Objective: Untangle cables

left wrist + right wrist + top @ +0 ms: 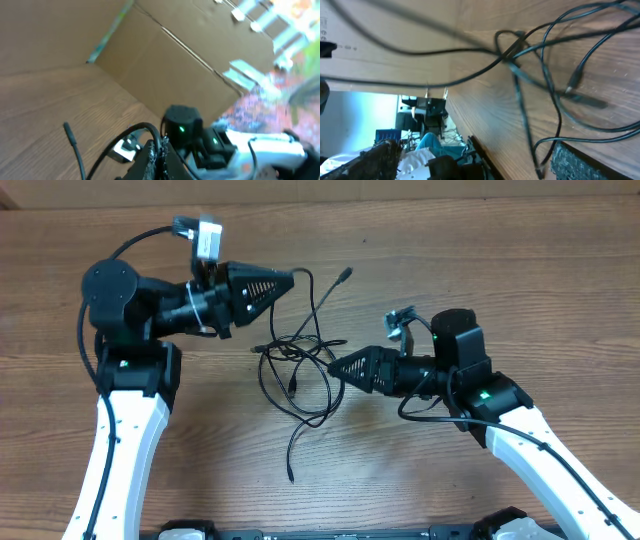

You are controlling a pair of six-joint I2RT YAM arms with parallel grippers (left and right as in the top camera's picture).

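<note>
**Untangling: first strand being drawn clear**

Looking at cables (296,346) knotted in one loose heap at centre frame on the table (480,240), between both arms. Judging the step as separating one strand from the heap.

Keep the left gripper (291,278) clamped shut on the strand running up to it at upper centre. Looks pinched partway along, though hard to confirm from the left wrist view. Bring the right gripper (335,366) in low from right of centre, fingers (590,161) spread wide, nothing between them. Aim for the crossing (511,49) at upper middle of the right wrist view, not the free plug tips. Close on a single cord only, then pull apart slowly and sideways, watching for loops cinching tight. Stop if the whole heap drags.

Pose-wise: reaching in from upper left with the left arm, wrist rolled, pointing right. Reaching in from lower right with the right arm, held level, pointing left – just beside the heap's nearest loop.
</note>
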